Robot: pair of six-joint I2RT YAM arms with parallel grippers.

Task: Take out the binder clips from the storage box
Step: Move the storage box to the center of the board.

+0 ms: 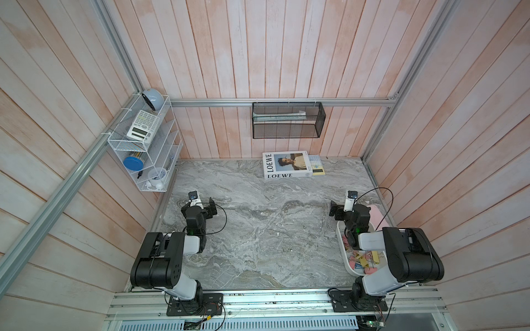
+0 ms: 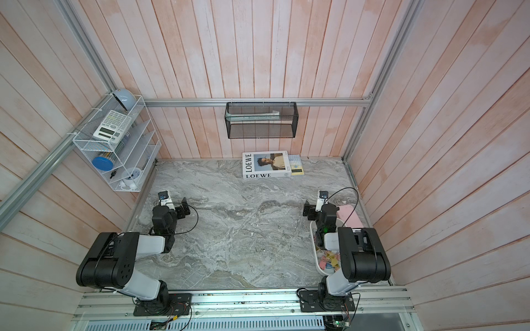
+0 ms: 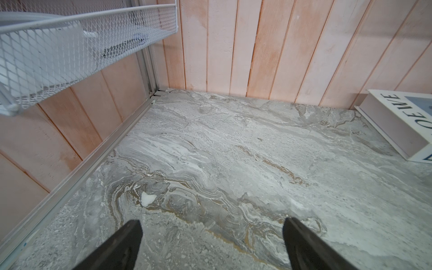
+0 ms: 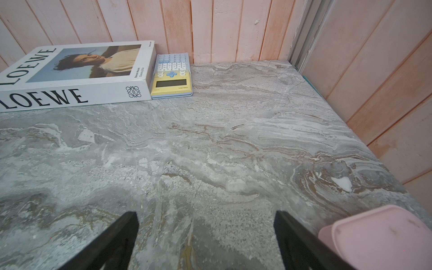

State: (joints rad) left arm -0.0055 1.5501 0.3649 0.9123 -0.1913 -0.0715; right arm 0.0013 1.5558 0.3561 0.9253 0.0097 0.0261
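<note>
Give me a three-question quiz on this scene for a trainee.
1. True or false: the binder clips lie inside the white box.
2. What colour is the flat case near that box: A pink, B green, C black?
3. Fill in: the left gripper and the right gripper are both ____.
Key: 1 true; 2 A; 3 open.

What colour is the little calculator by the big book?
The calculator is yellow and light blue with white keys; the right wrist view shows it best.
</note>
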